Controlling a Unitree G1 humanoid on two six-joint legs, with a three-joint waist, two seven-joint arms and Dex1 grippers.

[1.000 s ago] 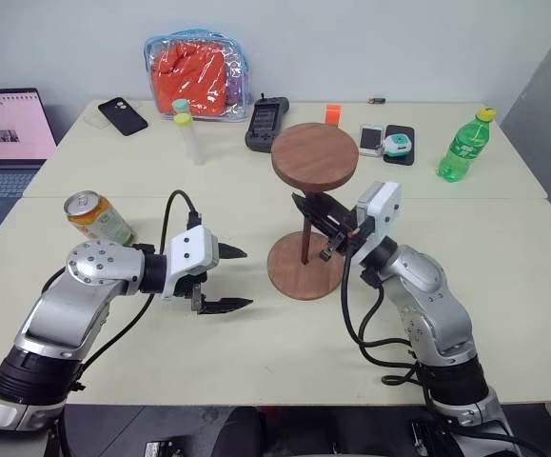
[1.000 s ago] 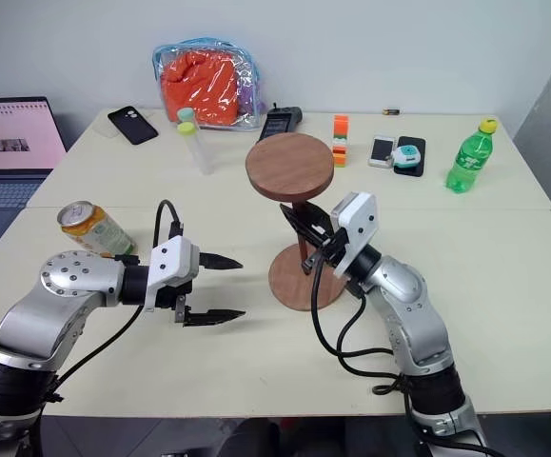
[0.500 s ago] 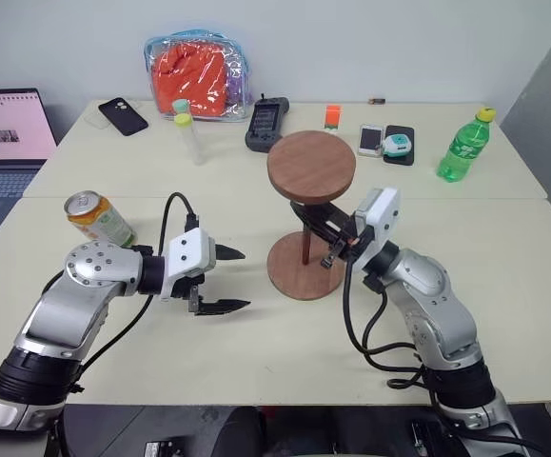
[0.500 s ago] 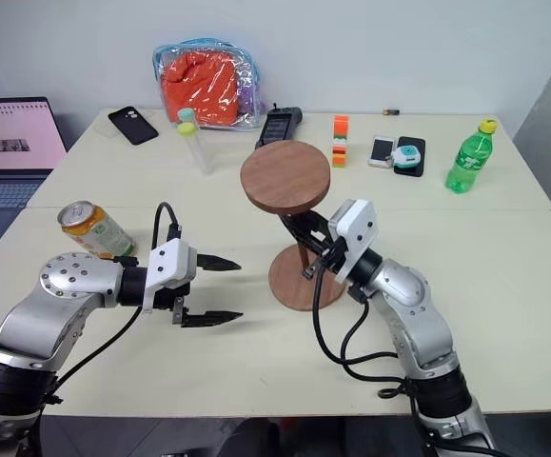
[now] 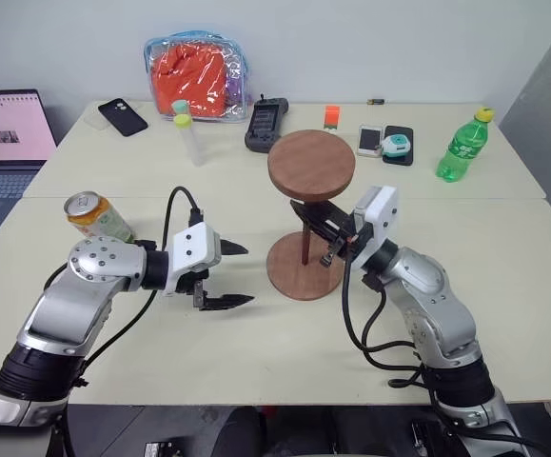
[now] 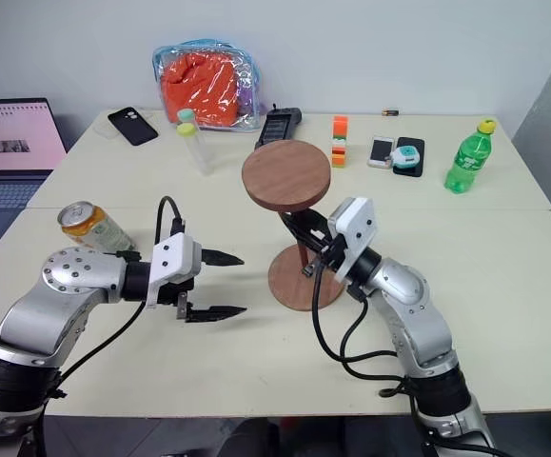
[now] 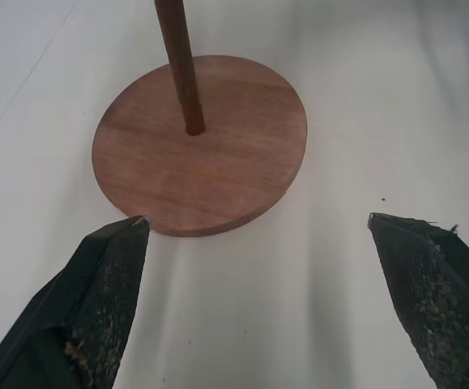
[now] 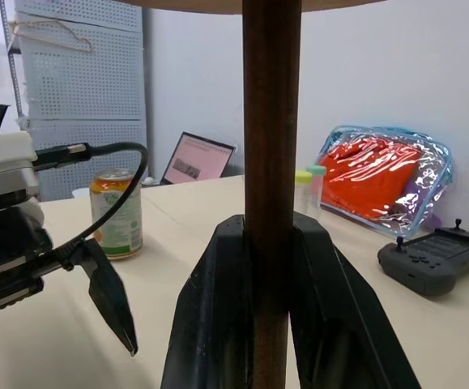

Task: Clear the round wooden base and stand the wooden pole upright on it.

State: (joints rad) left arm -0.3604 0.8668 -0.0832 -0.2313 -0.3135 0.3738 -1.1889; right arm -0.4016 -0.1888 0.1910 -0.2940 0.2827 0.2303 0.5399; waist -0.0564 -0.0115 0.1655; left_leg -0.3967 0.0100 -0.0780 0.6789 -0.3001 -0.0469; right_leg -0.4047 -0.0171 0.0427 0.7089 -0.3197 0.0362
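The open laptop (image 5: 4, 143) at the table's far left is cut off by the picture's edge. The long thin dark-brown wooden pole (image 8: 271, 162) is cropped in both wrist views, and the black fingers (image 8: 218, 324) of the right gripper (image 5: 315, 221) are closed around it. The pink screen text is too small to read.

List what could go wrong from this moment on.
1. The wooden pole stands on the round wooden base with its wide disc on top, so it looks top-heavy; if the right gripper lets go abruptly, it may topple.
2. The left gripper hangs open beside the base; a nudge could shift it.
3. A falling pole might hit the drink can or the tube.
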